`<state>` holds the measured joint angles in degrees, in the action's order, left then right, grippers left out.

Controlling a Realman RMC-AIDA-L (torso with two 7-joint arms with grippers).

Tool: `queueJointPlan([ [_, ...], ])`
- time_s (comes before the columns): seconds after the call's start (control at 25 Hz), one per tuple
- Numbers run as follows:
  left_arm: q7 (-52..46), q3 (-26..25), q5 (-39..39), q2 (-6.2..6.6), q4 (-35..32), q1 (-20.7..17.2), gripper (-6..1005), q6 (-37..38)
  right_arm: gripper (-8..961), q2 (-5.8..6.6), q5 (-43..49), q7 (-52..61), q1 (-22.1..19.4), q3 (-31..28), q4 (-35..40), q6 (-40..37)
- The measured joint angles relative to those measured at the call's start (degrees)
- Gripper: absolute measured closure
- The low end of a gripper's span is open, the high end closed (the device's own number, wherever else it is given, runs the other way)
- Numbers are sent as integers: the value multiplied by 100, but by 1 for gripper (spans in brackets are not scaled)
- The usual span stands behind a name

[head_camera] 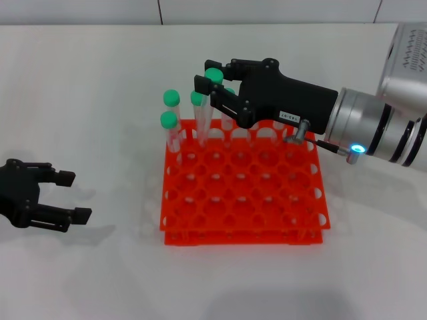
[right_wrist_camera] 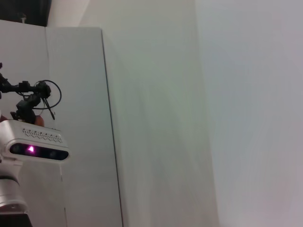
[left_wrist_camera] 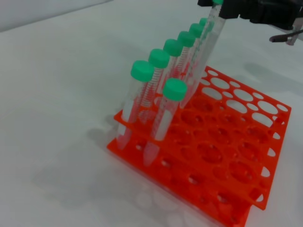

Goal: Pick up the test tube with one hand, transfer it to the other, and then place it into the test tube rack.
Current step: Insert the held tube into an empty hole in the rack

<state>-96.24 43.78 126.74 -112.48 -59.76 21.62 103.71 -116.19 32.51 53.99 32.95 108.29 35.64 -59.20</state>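
The orange-red test tube rack stands mid-table. My right gripper, black with a white label and a blue light on its forearm, reaches over the rack's far left corner. It is shut on a test tube with a green cap. In the left wrist view this tube leans, its lower end above the rack, with the right gripper at its cap. My left gripper is open and empty above the table, left of the rack.
Several other green-capped tubes stand in the rack's back row, and one stands a row nearer. The right wrist view shows only a white wall and a camera unit.
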Motion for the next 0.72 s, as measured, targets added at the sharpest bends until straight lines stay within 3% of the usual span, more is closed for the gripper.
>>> queueJointPlan([
  [0.72, 0, 12, 0, -60, 0, -52, 111, -3, 687, 0, -412, -178, 11, 450, -109, 199],
])
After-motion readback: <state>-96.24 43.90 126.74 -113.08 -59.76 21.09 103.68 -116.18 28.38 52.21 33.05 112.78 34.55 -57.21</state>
